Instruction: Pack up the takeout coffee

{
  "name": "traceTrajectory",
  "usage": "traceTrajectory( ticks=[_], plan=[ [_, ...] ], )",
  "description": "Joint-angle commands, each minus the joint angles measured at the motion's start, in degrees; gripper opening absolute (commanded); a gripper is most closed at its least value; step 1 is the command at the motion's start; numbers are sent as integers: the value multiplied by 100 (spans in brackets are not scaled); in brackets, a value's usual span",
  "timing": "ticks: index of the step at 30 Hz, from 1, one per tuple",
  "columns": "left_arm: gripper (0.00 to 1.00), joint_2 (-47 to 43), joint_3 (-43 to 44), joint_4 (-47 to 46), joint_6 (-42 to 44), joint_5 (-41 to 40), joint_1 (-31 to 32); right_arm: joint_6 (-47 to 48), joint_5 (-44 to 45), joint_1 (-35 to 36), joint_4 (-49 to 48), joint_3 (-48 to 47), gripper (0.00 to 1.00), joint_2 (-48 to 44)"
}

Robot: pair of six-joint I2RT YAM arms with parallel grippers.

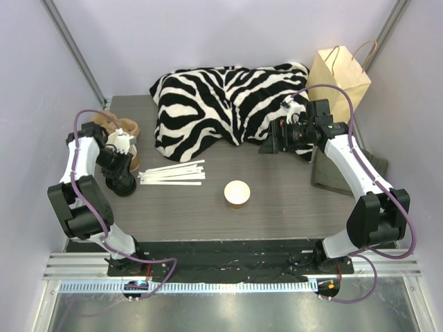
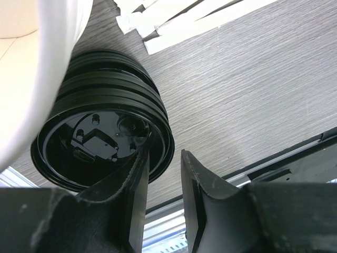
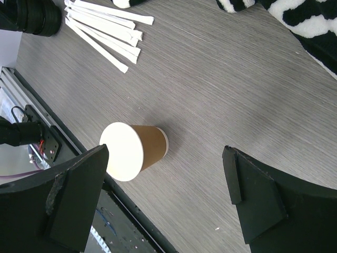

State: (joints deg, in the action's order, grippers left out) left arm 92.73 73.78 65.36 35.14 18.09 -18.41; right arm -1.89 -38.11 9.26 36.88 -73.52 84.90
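The small brown kraft paper cup (image 1: pixel 237 194) stands upright near the middle of the grey wood-grain desk (image 1: pixel 291 200), apart from everything else. Its mouth looks pale and carries no black lid, and I cannot tell whether it is filled. It is probably light, with a thin wall that would buckle under a hard squeeze. A gentle hold across the mid-wall, below the soft rim, seems safest.

The right pincer (image 3: pixel 164 158) hangs at the cup's two o'clock, spread wide with nothing in it. At nine to ten o'clock lies a fan of white paper-wrapped sticks (image 1: pixel 173 173), and beyond them a stack of round black plastic lids (image 2: pixel 105 105).

The left pincer (image 2: pixel 164 158) is narrowed over that stack, one finger inside the top lid and the other outside the rim. Bare desk shows between the outer finger and the rim, so I judge it not clamped. A pale curved rim (image 2: pixel 52 63) crowds the lids.

A zebra-striped cloth (image 1: pixel 221 104) fills twelve o'clock, and a tan paper bag with handles (image 1: pixel 339 72) stands at one to two o'clock. The cloth's edge and the right arm lie along the way to the bag.
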Motion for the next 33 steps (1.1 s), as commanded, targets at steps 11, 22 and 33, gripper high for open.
traceTrajectory(
  ticks=[11,22,33],
  plan=[
    [31,44,-12,-85,73,55,75,-31,-56,23,-181,-225,100,-44],
    [19,17,-74,-120,46,2,101,-39,-48,15,-182,-225,100,-35],
    [0,-308,189,204,46,-51,101,-31,-56,15,-182,-233,100,-44]
  ],
)
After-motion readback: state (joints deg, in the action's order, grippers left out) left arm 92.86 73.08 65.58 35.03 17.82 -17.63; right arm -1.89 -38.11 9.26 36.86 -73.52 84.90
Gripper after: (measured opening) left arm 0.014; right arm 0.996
